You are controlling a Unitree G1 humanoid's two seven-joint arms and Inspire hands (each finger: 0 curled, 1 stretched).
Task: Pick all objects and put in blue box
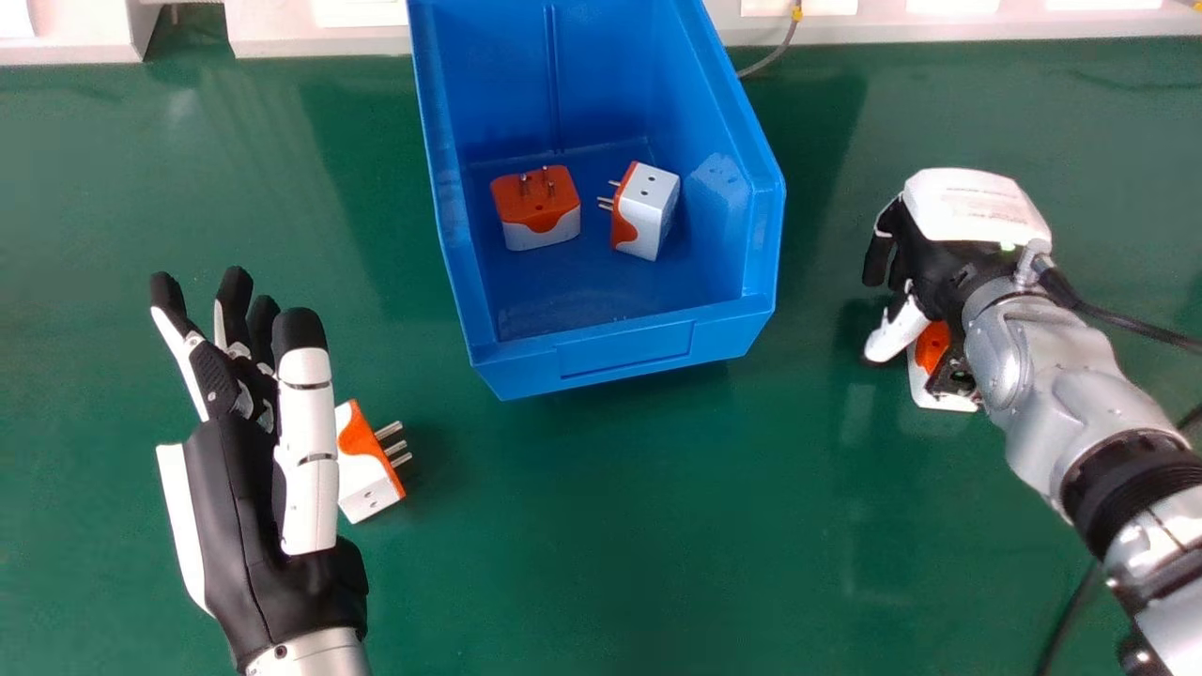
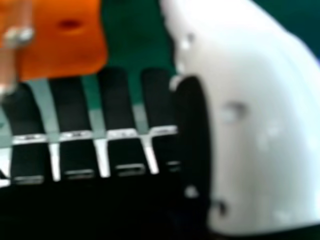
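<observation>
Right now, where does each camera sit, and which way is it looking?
Head view: on the robot's head, looking forward and down at the green table and blue box. The left hand and the right hand with its forearm show.

Right hand view: at the right hand, looking out closely past its own fingers and thumb toward an orange-faced plug.

Shared: the table, the right hand and that plug, partly hidden beneath the hand in the head view.
</observation>
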